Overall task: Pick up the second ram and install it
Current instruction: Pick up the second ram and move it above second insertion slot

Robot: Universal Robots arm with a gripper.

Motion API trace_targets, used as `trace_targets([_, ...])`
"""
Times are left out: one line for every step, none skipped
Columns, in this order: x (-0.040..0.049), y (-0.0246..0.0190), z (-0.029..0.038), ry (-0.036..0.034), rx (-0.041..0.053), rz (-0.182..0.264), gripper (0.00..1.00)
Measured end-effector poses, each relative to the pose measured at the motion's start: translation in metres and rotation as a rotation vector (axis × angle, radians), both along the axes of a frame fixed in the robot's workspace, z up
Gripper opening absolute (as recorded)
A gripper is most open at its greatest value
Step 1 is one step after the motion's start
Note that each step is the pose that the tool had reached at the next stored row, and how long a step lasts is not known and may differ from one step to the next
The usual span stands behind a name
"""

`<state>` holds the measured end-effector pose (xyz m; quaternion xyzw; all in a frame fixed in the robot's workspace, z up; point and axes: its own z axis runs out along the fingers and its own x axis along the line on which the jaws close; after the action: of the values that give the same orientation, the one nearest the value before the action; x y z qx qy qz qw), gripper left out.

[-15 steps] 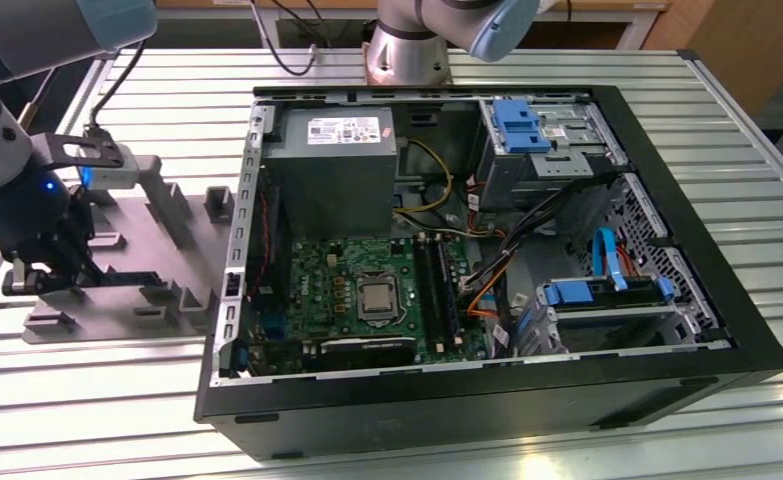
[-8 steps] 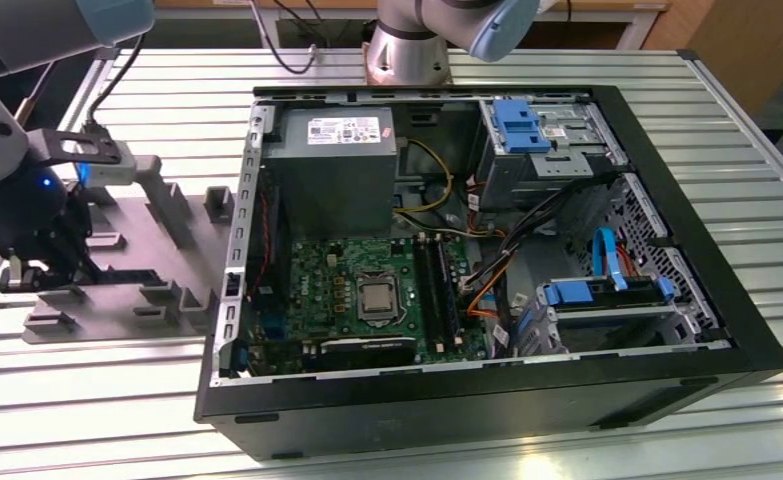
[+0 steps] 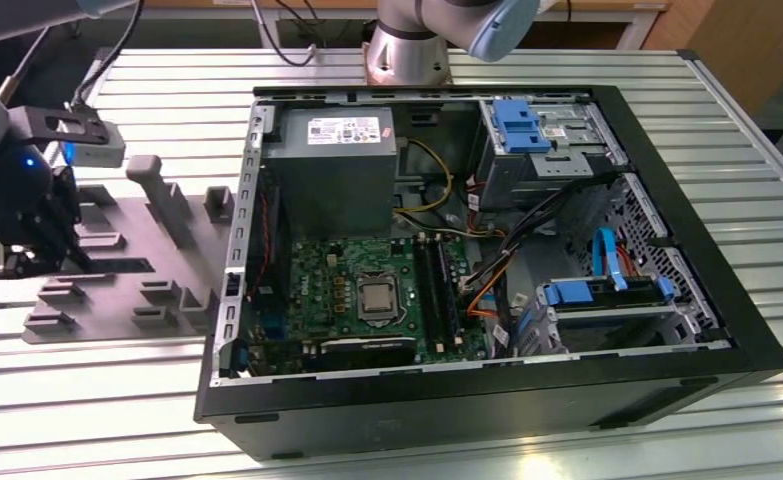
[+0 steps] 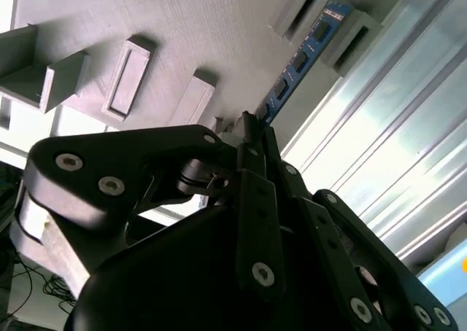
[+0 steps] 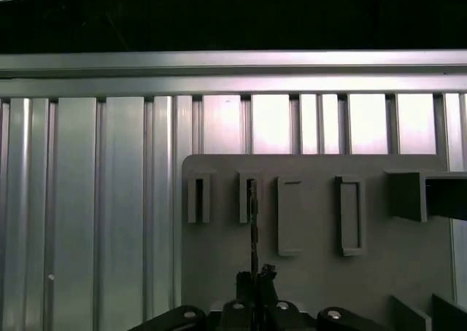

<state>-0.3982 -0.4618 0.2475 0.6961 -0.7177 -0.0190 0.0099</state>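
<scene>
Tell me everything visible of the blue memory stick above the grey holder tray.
The long, flat blue memory stick carries a row of black chips along its face. It is held on edge above the grey plastic holder tray, far end clear of the raised slotted blocks. Seen edge-on in the first wrist view, it is a thin dark line. The black tool is closed on its near end.

No legible text or labels
</scene>
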Motion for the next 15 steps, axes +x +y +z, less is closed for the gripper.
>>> trace_targets([0.0,0.0,0.0045,-0.0001,-0.0002,0.0,0.14])
trace_targets([0.0,0.0,0.0092,0.0,-0.0005,0.0,0.14])
trace_targets([0.0,0.0001,0.0135,0.0,-0.0008,0.0,0.14])
trace_targets([0.0,0.0002,0.0178,0.0,-0.0009,0.0,0.14])
trace_targets([0.0,0.0002,0.0222,0.0,-0.001,0.0,0.14])
trace_targets([0.0,0.0002,0.0267,0.0,-0.001,0.0,0.14])
trace_targets([0.0,0.0002,0.0313,-0.0001,-0.001,0.0,0.14])
trace_targets([0.0,0.0002,0.0361,0.0,-0.0011,0.0,0.14])
trace_targets([0.0,0.0002,0.0401,-0.0001,-0.001,0.0,0.14])
trace_targets([0.0,0.0002,0.0439,-0.0001,-0.001,0.0,0.14])
trace_targets([0.0,0.0002,0.0481,0.0,-0.0012,0.0,0.14])
trace_targets([0.0,0.0002,0.0522,0.0,-0.0012,0.0,0.14])
trace_targets([0.0,0.0002,0.0564,-0.0002,-0.0011,0.0,0.14])
trace_targets([0.0,0.0003,0.0605,-0.0001,-0.0011,0.0,0.14])
trace_targets([0.0,0.0003,0.0652,0.0,-0.0012,0.0,0.14])
